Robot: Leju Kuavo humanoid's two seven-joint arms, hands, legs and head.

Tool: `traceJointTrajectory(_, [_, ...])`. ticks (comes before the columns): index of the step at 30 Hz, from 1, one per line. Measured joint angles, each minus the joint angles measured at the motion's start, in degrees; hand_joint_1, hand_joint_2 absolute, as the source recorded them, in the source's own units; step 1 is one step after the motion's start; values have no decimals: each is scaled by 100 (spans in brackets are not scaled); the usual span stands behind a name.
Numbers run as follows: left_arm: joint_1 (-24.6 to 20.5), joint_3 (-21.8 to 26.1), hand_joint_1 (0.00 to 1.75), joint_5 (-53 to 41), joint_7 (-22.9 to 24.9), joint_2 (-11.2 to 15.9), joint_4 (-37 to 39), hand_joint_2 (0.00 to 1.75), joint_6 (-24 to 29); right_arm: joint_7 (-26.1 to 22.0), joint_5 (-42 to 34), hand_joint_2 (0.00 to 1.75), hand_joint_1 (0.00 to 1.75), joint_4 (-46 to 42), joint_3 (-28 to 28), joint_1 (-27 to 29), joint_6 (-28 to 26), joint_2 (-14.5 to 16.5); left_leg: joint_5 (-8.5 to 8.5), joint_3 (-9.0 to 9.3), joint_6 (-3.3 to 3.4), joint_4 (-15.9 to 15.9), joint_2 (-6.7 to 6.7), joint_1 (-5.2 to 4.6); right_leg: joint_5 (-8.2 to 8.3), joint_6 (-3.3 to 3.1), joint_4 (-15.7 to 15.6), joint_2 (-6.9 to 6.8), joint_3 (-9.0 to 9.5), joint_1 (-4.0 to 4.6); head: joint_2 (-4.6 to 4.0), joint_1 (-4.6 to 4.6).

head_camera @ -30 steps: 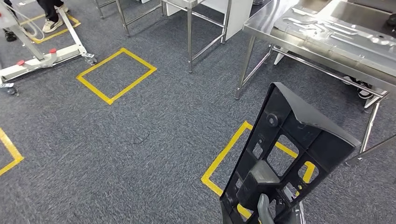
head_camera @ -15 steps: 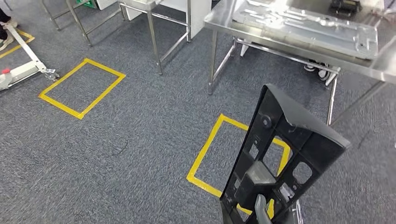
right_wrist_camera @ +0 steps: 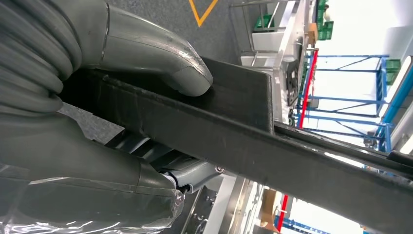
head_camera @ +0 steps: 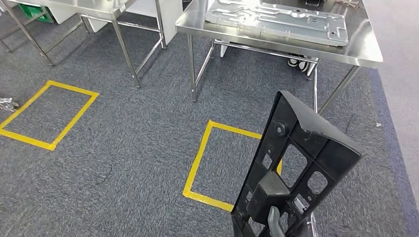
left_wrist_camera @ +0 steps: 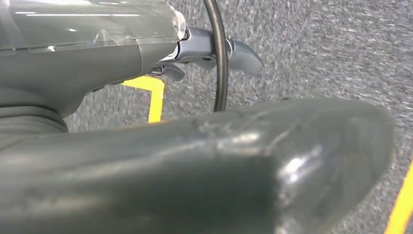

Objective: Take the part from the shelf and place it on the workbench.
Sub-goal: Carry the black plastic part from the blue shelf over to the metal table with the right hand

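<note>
While the black plastic part (head_camera: 296, 168) sits at the same place low on the right of the head view as it did a second ago, upright and tilted, everything behind it has slid leftward and nearer: the camera has turned, not the things. The steel workbench (head_camera: 365, 49), cut off at the upper right edge a second ago, now lies almost whole across the top of the view, with the embossed metal plate (head_camera: 276, 19) lying flat on it. The white wheeled frame and the person's shoes, seen at the upper left a second ago, are out of the picture, and a second steel table (head_camera: 123, 29) now stands at the upper left.

The right hand (right_wrist_camera: 97, 83) grasps the part: in the right wrist view its grey thumb (right_wrist_camera: 160, 58) presses on the dark edge of the part, with the fingers wrapped under it. In the head view a grey finger (head_camera: 274, 222) shows at the part's lower end. The left hand (left_wrist_camera: 214, 48) shows in the left wrist view over the carpet; it is released and holds nothing.

The floor is blue-grey carpet (head_camera: 138, 148) marked with yellow tape rectangles, one (head_camera: 197, 163) just in front of the workbench and partly behind the part, another (head_camera: 49, 113) well off to the left.
</note>
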Motion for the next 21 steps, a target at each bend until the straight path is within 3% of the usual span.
traceJointTrajectory(2, [-13, 0, 0, 0, -1, 2, 1, 0, 1, 2, 0, 175, 175, -1, 3, 5, -7, -9, 39, 22, 82, -53, 132, 11, -102, 61, 144, -236, -74, 4, 0, 1])
traceJointTrajectory(4, [-3, 1, 0, 0, -1, 4, 2, 0, 2, 2, 1, 175, 175, 0, 5, -11, -13, -21, 56, 20, 127, -84, 278, 11, -442, 107, 733, -610, -361, 10, 0, 2])
traceJointTrajectory(6, [19, 2, 0, -1, -1, 4, 2, 0, 2, 3, 1, 175, 175, 3, 7, -23, -14, -34, 46, 9, 139, -83, 440, -1, -765, 140, 1494, -730, -751, -6, 0, 2])
traceJointTrajectory(7, [24, 2, 0, -1, -1, 4, 2, 0, 1, 5, 1, 175, 175, 5, 7, -21, -14, -40, 36, 11, 140, -82, 523, -5, -785, 147, 1681, -741, -852, -13, 0, 2])
traceJointTrajectory(8, [23, 2, 0, -2, -1, 3, 2, 0, 1, 6, 1, 175, 175, 6, 7, -20, -15, -46, 23, 23, 136, -82, 601, -8, -692, 144, 1645, -753, -838, -16, 0, 2])
traceJointTrajectory(9, [18, 2, 0, -2, -1, 2, 2, 0, 0, 8, 1, 175, 175, 7, 7, -18, -15, -51, 6, 44, 128, -82, 676, -10, -503, 128, 1371, -792, -699, -13, 0, 2])
traceJointTrajectory(11, [11, 2, 0, -3, -1, 0, 2, 0, 0, 11, 2, 175, 175, 7, 10, -22, -17, -54, -40, 103, 92, -81, 804, -28, -120, 52, 516, -1088, -245, 39, 0, 2])
traceJointTrajectory(13, [7, 2, 0, -4, -1, -1, 2, 0, -2, 16, 6, 175, 175, 5, 21, -32, -23, -57, -89, 154, 36, -81, 920, -52, 3, -25, 26, -1325, 3, 106, 0, 1])
traceJointTrajectory(14, [4, 2, 0, -7, -1, -1, 2, 0, -6, 25, 9, 175, 175, 5, 30, -34, -30, -59, -108, 175, 7, -88, 985, -61, -19, -48, -12, -1321, 10, 128, 0, 1])
traceJointTrajectory(16, [-10, 2, 0, -10, -2, -3, 2, 0, -21, 47, 14, 175, 175, 4, 52, -25, -52, -63, -148, 238, -48, -98, 1084, -61, 2, -95, -47, -1149, 10, 105, 0, 1])
traceJointTrajectory(18, [-16, 2, 0, -13, -8, -5, 2, 0, -41, 68, 20, 175, 175, 5, 77, -28, -87, -72, -326, 178, -100, 131, 826, -47, 45, -160, -103, -985, 36, 53, 0, -1])
traceJointTrajectory(20, [-5, 4, 0, -12, -9, -5, 2, 0, -69, 86, 11, 175, 175, 9, 99, -46, -108, -104, -670, -140, -133, 805, 432, -20, 64, -204, -121, -837, 44, 27, 0, -2])
traceJointTrajectory(21, [5, 9, 0, -12, -6, -5, 2, 0, -86, 97, -6, 175, 175, 16, 105, -51, -115, -131, -811, -345, -145, 1191, 346, -11, 63, -215, -116, -762, 43, 29, 0, -2])
